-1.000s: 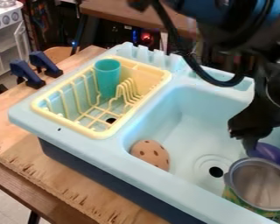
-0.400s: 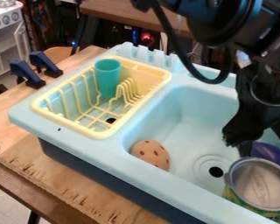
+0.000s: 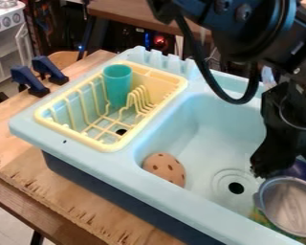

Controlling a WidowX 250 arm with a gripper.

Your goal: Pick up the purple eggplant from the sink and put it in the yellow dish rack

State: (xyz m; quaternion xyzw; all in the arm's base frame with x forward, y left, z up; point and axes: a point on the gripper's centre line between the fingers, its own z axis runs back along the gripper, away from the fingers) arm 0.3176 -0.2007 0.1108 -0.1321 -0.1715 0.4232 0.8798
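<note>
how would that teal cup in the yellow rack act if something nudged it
The teal cup looks tall and narrow, so a push near its rim would probably tip it. Its smooth, plastic-looking wall is likely fairly stiff and light. The yellow rack around it might catch it before it rolled far.

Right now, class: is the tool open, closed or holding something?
Tool: open or closed cannot be told, nor whether it holds anything; it is close by the grey-rimmed container.

Teal cup (image 3: 118, 87) in yellow rack (image 3: 107, 146); blue clamps (image 3: 27, 80).
</note>
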